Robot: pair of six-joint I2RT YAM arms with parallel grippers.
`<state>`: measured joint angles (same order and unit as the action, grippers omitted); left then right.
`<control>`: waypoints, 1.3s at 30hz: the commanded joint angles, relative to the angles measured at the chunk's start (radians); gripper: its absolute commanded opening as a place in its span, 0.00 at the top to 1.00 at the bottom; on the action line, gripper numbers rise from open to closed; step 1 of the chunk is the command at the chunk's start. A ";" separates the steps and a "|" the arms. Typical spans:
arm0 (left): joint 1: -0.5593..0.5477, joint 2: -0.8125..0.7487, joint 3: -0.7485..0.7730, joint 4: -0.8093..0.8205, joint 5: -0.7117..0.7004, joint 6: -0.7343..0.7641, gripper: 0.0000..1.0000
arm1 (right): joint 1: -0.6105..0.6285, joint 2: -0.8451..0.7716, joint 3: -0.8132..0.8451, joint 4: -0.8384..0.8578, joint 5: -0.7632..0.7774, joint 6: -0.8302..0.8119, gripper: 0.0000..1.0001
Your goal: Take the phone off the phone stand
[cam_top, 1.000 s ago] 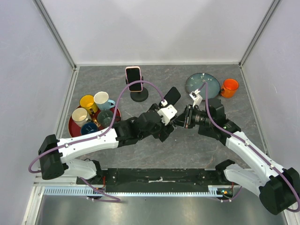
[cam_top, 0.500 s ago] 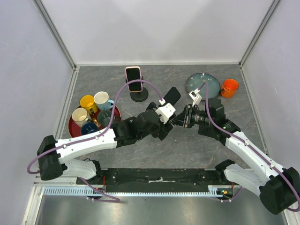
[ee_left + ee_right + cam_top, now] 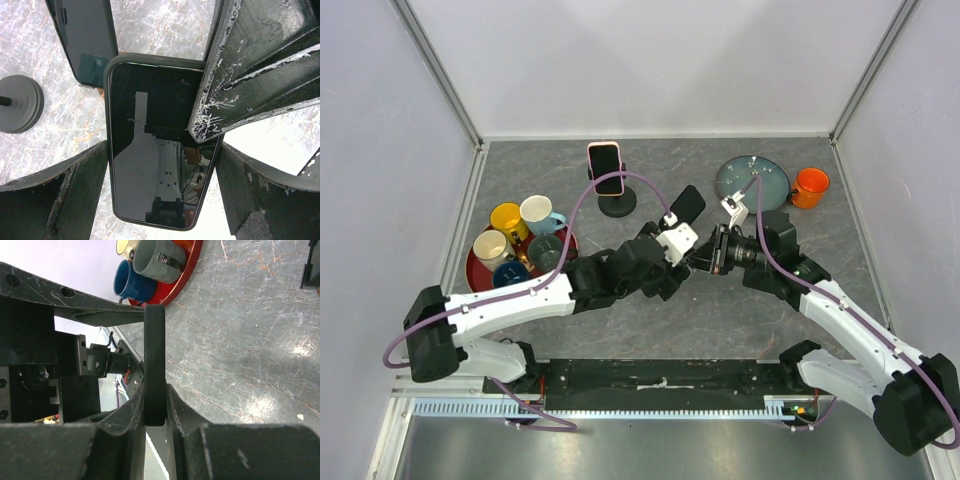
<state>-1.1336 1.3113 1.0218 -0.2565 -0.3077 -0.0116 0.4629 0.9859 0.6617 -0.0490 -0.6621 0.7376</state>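
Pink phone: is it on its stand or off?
On. The pink phone stands upright, clipped atop the black stand, whose round base rests on the table.

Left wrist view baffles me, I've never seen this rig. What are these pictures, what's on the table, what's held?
Two robot arms, each ending in a two-finger claw. One picture looks down from above; the others come from a camera on each wrist. The right claw is shut on a black phone. The left claw straddles that phone; whether it grips is unclear. On the table: a pink-cased phone on its stand, a tray of mugs, a plate, an orange mug.
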 commanded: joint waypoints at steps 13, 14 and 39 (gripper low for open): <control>0.005 0.035 0.020 -0.040 0.010 -0.034 0.48 | 0.008 -0.010 -0.008 0.107 -0.019 0.029 0.98; 0.005 0.034 0.017 -0.044 0.012 -0.037 0.53 | 0.008 -0.013 -0.008 0.104 -0.013 0.028 0.88; 0.236 0.014 -0.106 -0.234 -0.077 -0.415 0.82 | 0.006 -0.188 0.119 -0.354 0.751 -0.159 0.02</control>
<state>-0.9676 1.3457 0.9283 -0.4679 -0.3588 -0.2832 0.4686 0.8162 0.7227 -0.2928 -0.1303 0.6159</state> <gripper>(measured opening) 0.830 0.980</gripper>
